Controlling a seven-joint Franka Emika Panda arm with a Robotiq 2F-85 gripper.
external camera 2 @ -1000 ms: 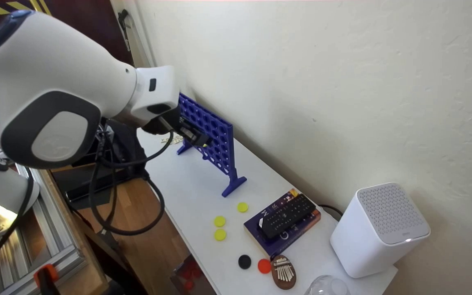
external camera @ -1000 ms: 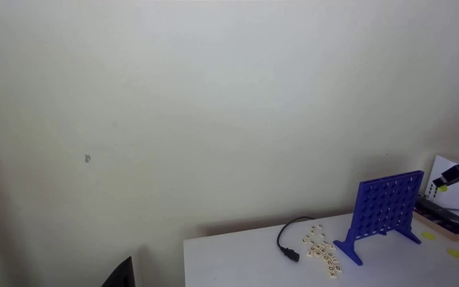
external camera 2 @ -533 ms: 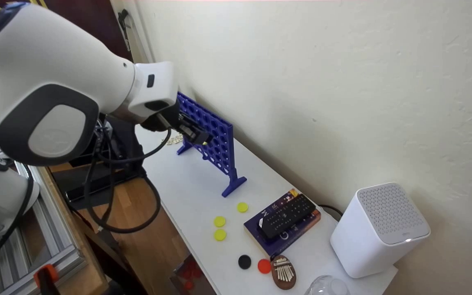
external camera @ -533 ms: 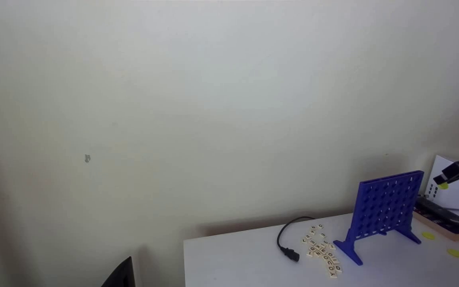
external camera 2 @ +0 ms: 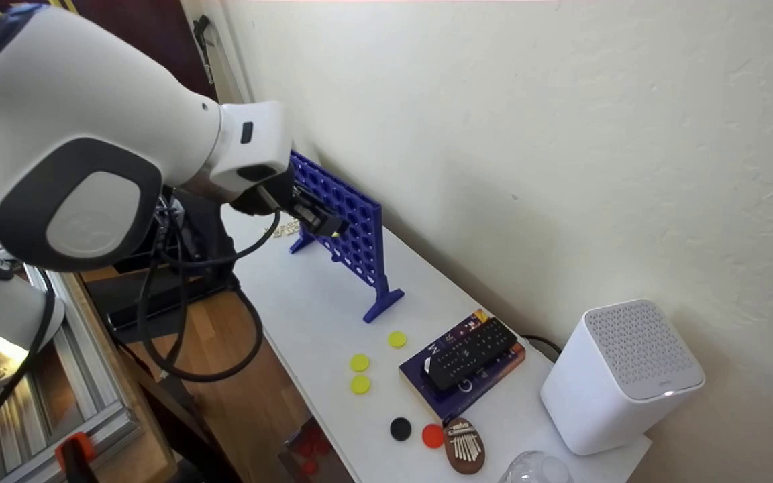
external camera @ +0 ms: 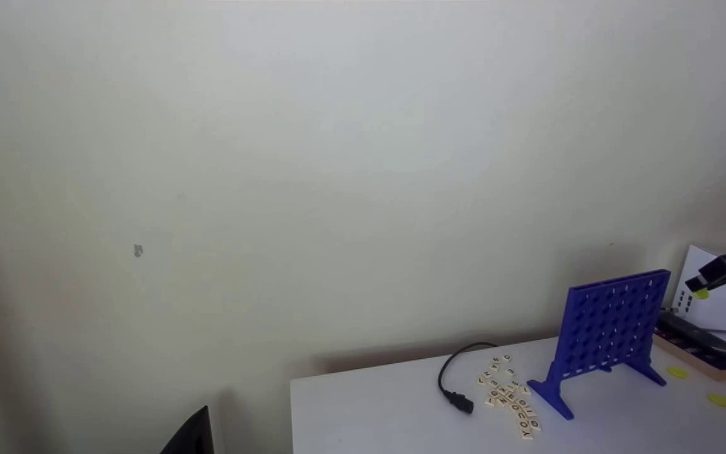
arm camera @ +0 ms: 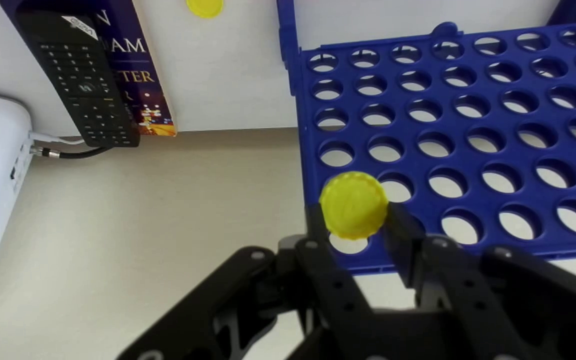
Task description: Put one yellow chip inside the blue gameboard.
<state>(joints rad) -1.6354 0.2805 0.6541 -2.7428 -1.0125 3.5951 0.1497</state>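
Observation:
My gripper (arm camera: 354, 212) is shut on a yellow chip (arm camera: 353, 206), held by its edges with its flat face toward the wrist camera. In the wrist view the chip covers part of the lower left corner of the blue gameboard (arm camera: 308, 132). The gameboard stands upright on its feet in both exterior views (external camera: 561, 356) (external camera 2: 381, 251). In an exterior view the gripper (external camera: 694, 289) is beyond the board's right end, apart from it, with the chip (external camera: 702, 294) below its tips. Loose yellow chips (external camera 2: 397, 339) (external camera 2: 359, 363) (external camera 2: 360, 384) lie on the table.
A book with a black remote (external camera 2: 470, 352) on it lies near the board. A white box (external camera 2: 621, 376), a black chip (external camera 2: 400, 428), a red chip (external camera 2: 433, 436), a thumb piano (external camera 2: 465, 446) and a clear bottle (external camera 2: 537, 467) are farther along. Letter tiles (external camera: 514, 403) and a cable (external camera: 459, 401) lie past the board.
My gripper rose slightly with the yellow chip between one second and half a second ago. Since then it looks still. The gameboard and the loose chips have not moved.

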